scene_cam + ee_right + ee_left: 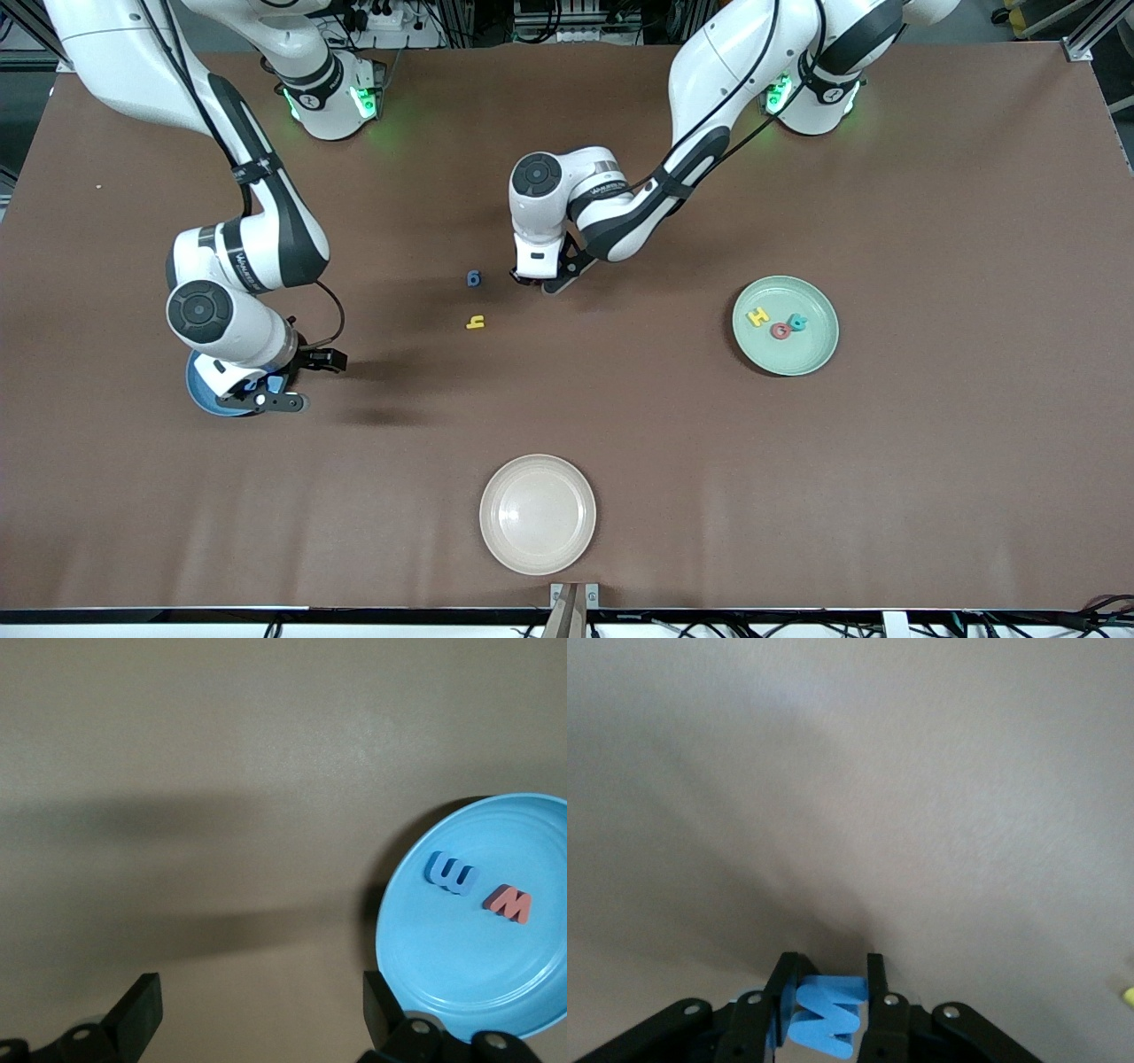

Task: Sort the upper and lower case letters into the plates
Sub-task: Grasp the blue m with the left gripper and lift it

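- Near the middle of the desk (620, 425), the left pincer (542, 282) stands low over the bare surface, clenched on a light blue foam letter (826, 1014) that looks like an M or a W; the left wrist view shows the letter pinched between the two fingers (875, 992), edges against the pads.
- Whether that letter is upper or lower case cannot be told from these views, so which plate it belongs to is an open judgement.
- Just beside the left pincer, toward the right arm's end, lies a dark blue letter (474, 278); a yellow letter (476, 322) lies a little nearer the front camera than it. Both are loose on the desk and not yet sorted.
- Toward the left arm's end sits the mint green plate (811, 350), carrying a yellow H (757, 316), a red letter (780, 330) and a teal letter (799, 322), close together.
- Toward the right arm's end sits the blue plate (461, 974), mostly hidden under the right arm in the front view; it holds a blue letter (452, 873) and a red M (510, 902), a little apart.
- Over the edge of that blue plate the right pincer (266, 390) waits, released, fingers spread wide and empty.
- The relation that matters: the held letter is about midway between the two plates, and the green plate lies on the left arm's own side, so it looks the easier reach.
- A cream plate (538, 514) sits nearest the front camera, with nothing in it.
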Action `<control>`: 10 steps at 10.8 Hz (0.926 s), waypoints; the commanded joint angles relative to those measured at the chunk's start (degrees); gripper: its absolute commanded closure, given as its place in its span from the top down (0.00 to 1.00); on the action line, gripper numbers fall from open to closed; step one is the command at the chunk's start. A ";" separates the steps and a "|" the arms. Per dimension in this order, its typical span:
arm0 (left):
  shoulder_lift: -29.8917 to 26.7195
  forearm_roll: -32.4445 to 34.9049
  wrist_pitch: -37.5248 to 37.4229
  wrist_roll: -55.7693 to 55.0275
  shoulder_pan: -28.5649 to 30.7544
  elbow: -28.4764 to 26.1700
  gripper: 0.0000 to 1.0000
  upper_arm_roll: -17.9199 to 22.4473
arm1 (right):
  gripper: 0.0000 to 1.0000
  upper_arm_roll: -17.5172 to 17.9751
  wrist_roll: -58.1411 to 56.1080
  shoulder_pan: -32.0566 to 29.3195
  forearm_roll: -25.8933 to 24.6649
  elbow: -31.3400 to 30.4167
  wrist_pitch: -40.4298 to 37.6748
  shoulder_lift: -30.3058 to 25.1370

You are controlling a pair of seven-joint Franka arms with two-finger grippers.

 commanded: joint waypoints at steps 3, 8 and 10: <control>-2.39 1.15 -4.91 6.22 3.68 -0.57 0.05 -1.73 | 1.00 0.08 5.68 2.66 1.52 0.14 0.30 0.04; -8.18 1.15 -11.35 24.41 19.32 -7.32 0.02 -9.12 | 1.00 0.08 13.07 8.02 5.73 0.14 1.79 0.83; -14.50 0.97 -11.35 33.88 23.97 -15.47 0.02 -9.12 | 1.00 0.08 16.42 10.21 5.92 0.14 2.76 1.36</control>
